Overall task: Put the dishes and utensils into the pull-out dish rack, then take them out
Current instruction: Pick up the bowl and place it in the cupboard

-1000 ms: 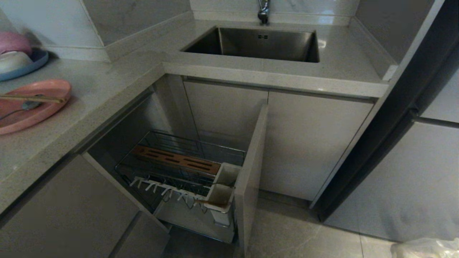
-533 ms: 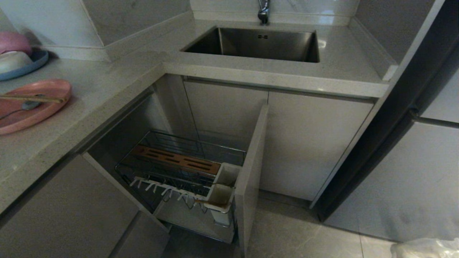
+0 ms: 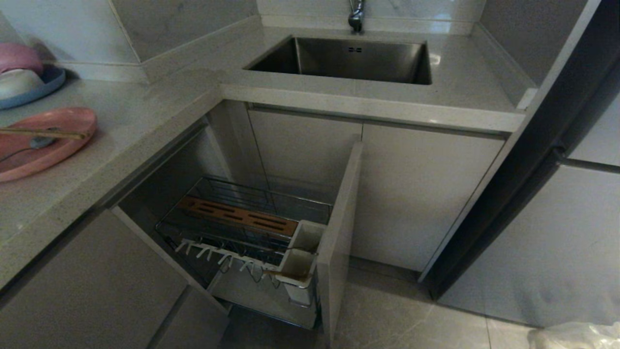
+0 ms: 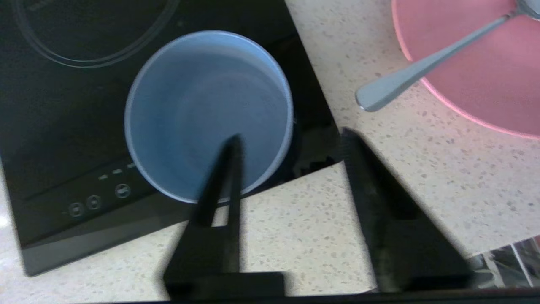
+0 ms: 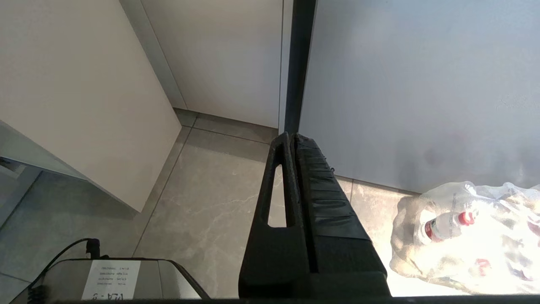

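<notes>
In the left wrist view the blue-grey bowl stands upright on a black hob. My left gripper hangs open and empty above it, one finger over the bowl's inside, the other past its rim. The pink plate lies beside it on the counter, with the grey spoon across it. In the head view the plate carries the chopsticks and the spoon. The pull-out dish rack stands pulled out and holds no dishes. My right gripper is shut and parked over the floor.
The black hob lies on the speckled counter. A dark blue plate with small bowls sits at the back left. The sink is behind the rack. The rack's front panel juts out. A plastic bag lies on the floor.
</notes>
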